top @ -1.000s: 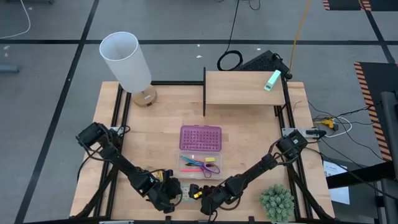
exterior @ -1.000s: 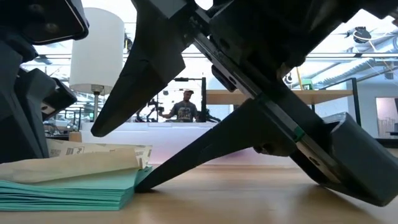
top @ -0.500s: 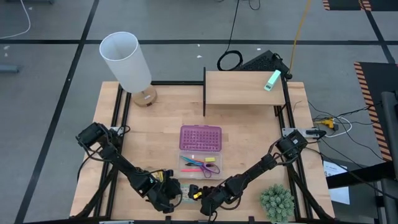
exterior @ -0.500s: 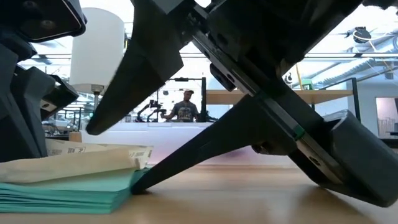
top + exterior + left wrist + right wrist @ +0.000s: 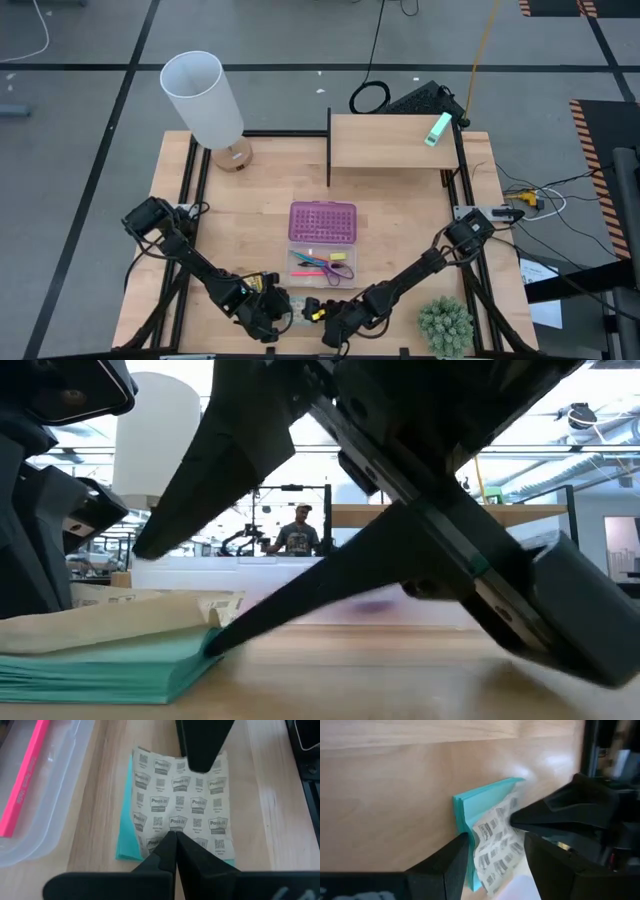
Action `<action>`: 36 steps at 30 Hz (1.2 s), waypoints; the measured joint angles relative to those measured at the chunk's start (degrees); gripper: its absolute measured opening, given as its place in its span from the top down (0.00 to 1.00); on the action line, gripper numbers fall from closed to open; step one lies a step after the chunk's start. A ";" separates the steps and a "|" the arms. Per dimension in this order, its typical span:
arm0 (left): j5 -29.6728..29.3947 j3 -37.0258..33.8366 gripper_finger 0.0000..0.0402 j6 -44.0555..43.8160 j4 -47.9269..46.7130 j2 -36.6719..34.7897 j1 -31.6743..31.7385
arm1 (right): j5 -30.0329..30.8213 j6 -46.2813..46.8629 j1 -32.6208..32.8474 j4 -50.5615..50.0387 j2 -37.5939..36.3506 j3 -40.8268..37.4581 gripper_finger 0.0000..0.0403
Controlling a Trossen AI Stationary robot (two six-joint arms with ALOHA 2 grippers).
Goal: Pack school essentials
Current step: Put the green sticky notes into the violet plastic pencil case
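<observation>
A mint-green sticky-note pad (image 5: pixel 125 837) lies flat near the table's front edge, with a pale printed sheet (image 5: pixel 192 800) on top that curls up at one end (image 5: pixel 225 605). My left gripper (image 5: pixel 172 837) is shut, its tips down on that sheet. My right gripper (image 5: pixel 175 598) stands open at the pad's other end, one finger low by the pad and one above it. Behind them, a clear tray (image 5: pixel 322 266) holds purple-handled scissors, pens and a small yellow piece. My left gripper has its shut fingertips on the printed sheet (image 5: pixel 170 822), near the end of the pad closest to that arm, slanting down from above. Whether it also pinches the sheet, I cannot tell. The pad lies flat on the table. My right gripper's lower fingertip (image 5: pixel 225 640) meets the pad's side edge (image 5: pixel 200 650) just under the curled sheet, coming in low from the table's right. Its upper finger (image 5: pixel 170 530) hangs over the pad without touching.
The purple studded lid (image 5: pixel 322 222) lies just behind the tray. A white lamp (image 5: pixel 205 100) stands at the far left, a wooden shelf (image 5: pixel 390 140) at the far right, and a small green plant (image 5: pixel 445 325) at the near right corner. A person (image 5: pixel 297 530) stands in the room beyond.
My right gripper has edged toward the pad, still open, and its body has risen a little. Its lower fingertip has gone from just short of the pad's edge to up against it. The pad has shifted slightly left, and my left gripper has barely moved.
</observation>
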 joint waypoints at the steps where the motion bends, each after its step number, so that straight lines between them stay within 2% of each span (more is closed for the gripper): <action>1: 0.02 -0.03 0.98 0.26 -0.08 -0.14 -0.09 | 0.04 0.06 0.07 0.12 -0.20 0.00 0.54; 9: 0.07 -0.09 0.98 0.90 -0.49 -0.93 -0.26 | 0.33 0.21 0.03 0.13 -0.91 0.11 0.57; 24: 0.00 -0.07 0.98 1.77 -0.23 -1.01 -0.33 | -0.14 0.44 0.03 -0.33 -1.13 0.11 0.78; 36: -0.02 -0.22 0.98 3.95 -1.10 -3.84 -0.40 | -0.08 0.66 0.01 -0.15 -1.13 0.22 0.95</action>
